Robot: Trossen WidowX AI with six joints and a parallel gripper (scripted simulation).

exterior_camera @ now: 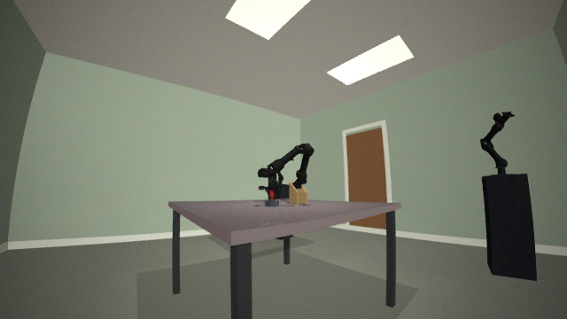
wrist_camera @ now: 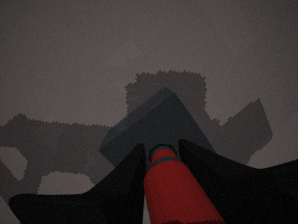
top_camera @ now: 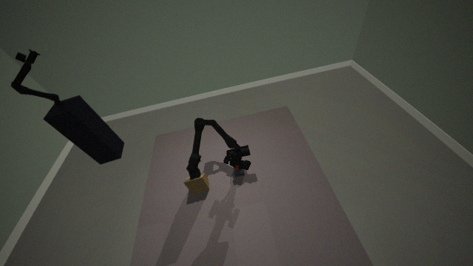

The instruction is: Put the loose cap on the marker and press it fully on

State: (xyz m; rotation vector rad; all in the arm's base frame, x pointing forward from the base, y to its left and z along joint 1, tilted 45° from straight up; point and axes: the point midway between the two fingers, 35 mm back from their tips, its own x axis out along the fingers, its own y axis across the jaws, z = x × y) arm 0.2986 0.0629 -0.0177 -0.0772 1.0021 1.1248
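Pincer (wrist_camera: 174, 189) clamped on red cap (wrist_camera: 178, 205), wrist view shows holder block (wrist_camera: 156, 128) beneath

The top view hangs high in a room corner, tilted down at the desk (top_camera: 259, 207) from far off. The exterior view stands on the floor, low, facing the desk (exterior_camera: 310, 217) edge-on toward the door (exterior_camera: 366, 177). Both share the arm (top_camera: 207, 144). The wrist view rides just behind the tool (wrist_camera: 160, 183), very close.

One red cap (wrist_camera: 180, 203), one holder block (wrist_camera: 154, 129), one table (exterior_camera: 310, 213), two arms.
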